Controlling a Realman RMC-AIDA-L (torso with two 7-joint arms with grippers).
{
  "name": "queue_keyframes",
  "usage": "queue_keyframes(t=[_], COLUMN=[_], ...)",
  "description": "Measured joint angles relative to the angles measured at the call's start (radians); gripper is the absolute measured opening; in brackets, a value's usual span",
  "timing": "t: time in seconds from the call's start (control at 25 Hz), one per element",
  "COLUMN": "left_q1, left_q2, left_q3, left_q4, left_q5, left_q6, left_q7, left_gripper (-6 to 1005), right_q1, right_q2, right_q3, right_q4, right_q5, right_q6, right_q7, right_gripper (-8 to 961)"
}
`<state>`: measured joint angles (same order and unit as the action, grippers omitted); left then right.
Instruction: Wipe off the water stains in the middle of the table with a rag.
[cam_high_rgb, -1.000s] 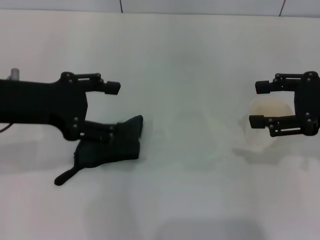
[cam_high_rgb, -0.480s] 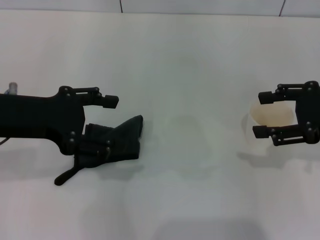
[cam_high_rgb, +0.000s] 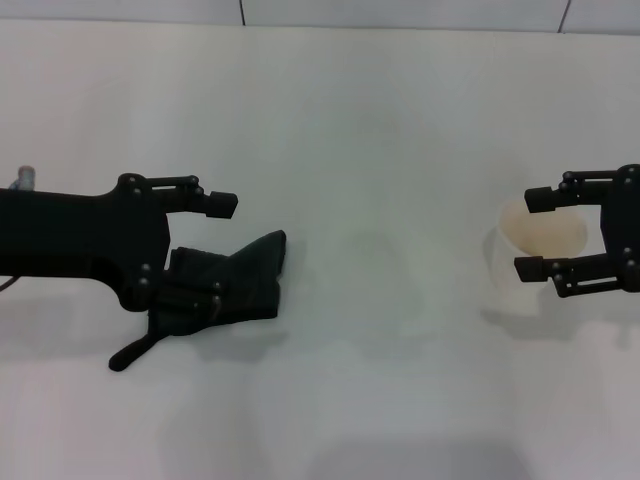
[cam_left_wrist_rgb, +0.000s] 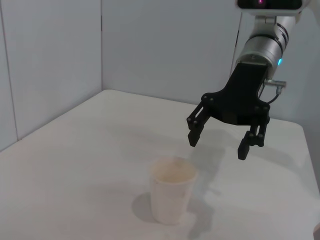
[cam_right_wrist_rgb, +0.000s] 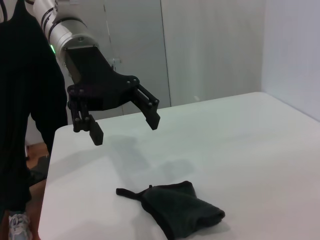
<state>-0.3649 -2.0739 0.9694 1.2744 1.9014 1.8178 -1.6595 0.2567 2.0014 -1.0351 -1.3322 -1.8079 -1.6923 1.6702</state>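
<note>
The rag (cam_high_rgb: 245, 280), a dark crumpled cloth with a thin tail, lies on the white table (cam_high_rgb: 350, 120) left of centre. It also appears in the right wrist view as the rag (cam_right_wrist_rgb: 180, 207). My left gripper (cam_high_rgb: 218, 250) hangs open above the rag's left part, holding nothing. From the right wrist view the left gripper (cam_right_wrist_rgb: 125, 128) is clearly off the tabletop. My right gripper (cam_high_rgb: 533, 232) stands open at the far right, over a cup. I cannot make out any water stains in the middle of the table.
A translucent whitish cup (cam_high_rgb: 540, 245) stands upright under the right gripper; the left wrist view shows the cup (cam_left_wrist_rgb: 171, 195) with the right gripper (cam_left_wrist_rgb: 218, 145) beyond it. A person in black (cam_right_wrist_rgb: 20, 100) stands past the table's left end.
My right gripper has drifted to the right and slightly down, uncovering more of the cup. My left gripper has moved only a little over the rag. The rag has not moved.
</note>
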Motion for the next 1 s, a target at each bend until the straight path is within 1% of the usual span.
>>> queue_keyframes(t=[0.84,1.0], left_q1=[0.002,0.006], left_q2=[-0.002,-0.001], left_q3=[0.010,0.010], left_q4=[-0.026,-0.045], left_q5=[0.024,0.025], left_q6=[-0.006,-0.009], left_q7=[0.005,0.008], left_gripper=[893,893], right_q1=[-0.001,-0.005], right_q2=[0.002,0.000], right_q3=[0.000,0.000], right_q4=[-0.003,-0.003], right_q5=[-0.030,-0.036], right_q6=[-0.002,-0.002], right_q7=[0.018,0.023], right_gripper=[782,782])
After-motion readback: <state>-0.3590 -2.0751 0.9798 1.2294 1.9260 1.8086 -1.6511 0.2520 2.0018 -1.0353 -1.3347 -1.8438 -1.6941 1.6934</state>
